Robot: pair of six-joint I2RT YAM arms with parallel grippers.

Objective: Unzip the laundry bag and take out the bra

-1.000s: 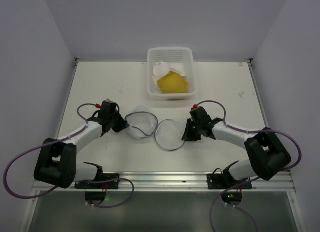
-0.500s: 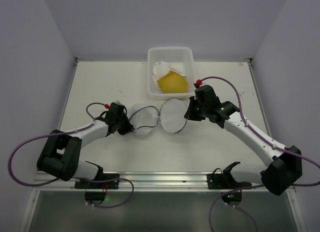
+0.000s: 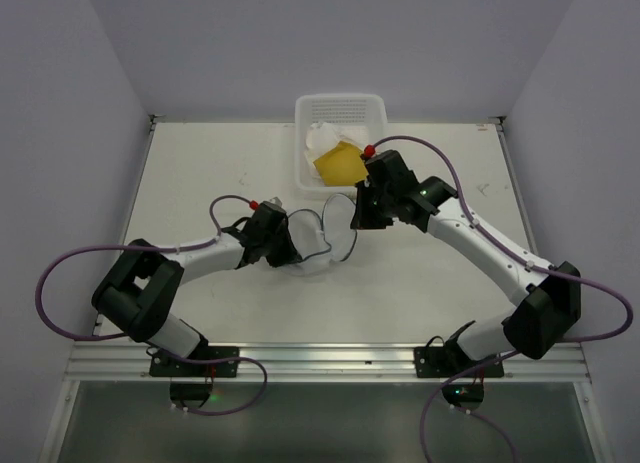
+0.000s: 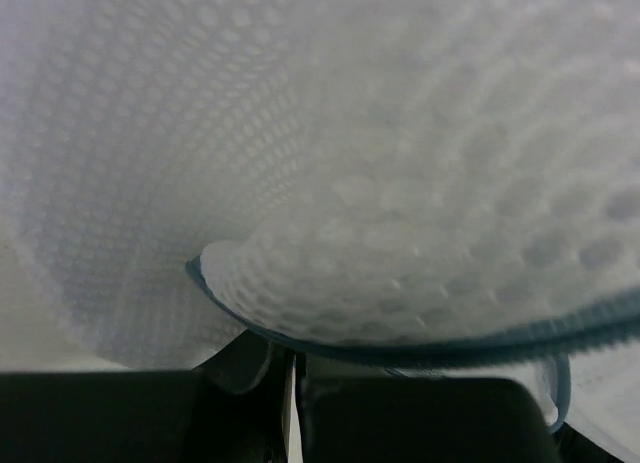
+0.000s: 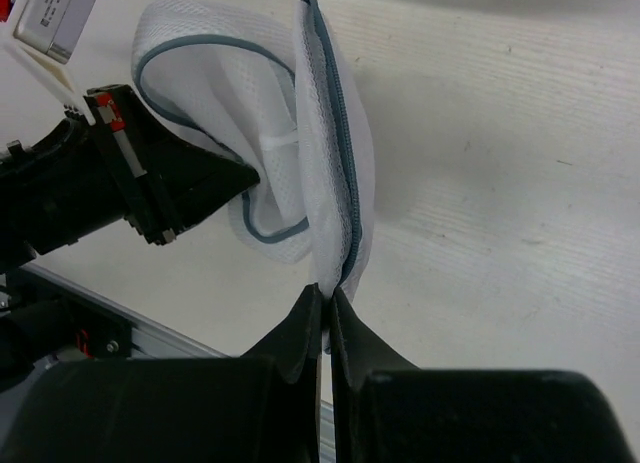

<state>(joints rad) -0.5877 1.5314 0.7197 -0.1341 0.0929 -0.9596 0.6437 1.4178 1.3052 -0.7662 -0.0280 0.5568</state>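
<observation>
The laundry bag [image 3: 318, 245] is a white mesh pouch with a dark zip rim, spread open into two round halves near the table's middle. My left gripper [image 3: 287, 248] is shut on the left half. In the left wrist view, mesh [image 4: 330, 183] fills the frame above the closed jaws [image 4: 293, 358]. My right gripper [image 3: 356, 221] is shut on the edge of the right half [image 5: 335, 163] and holds it on edge above the table. The closed jaws show in the right wrist view [image 5: 328, 295]. I see only mesh in the bag. I cannot pick out a bra for certain.
A white plastic basket [image 3: 378, 133] stands at the back centre, just behind my right gripper. A yellow padded piece [image 3: 343, 165] and white cloth [image 3: 322, 138] lie in it. The left gripper's body [image 5: 170, 188] sits close beside the hanging mesh.
My right gripper has moved back and left toward the basket, lifting its half of the bag on edge. My left gripper has moved right with the other half.
</observation>
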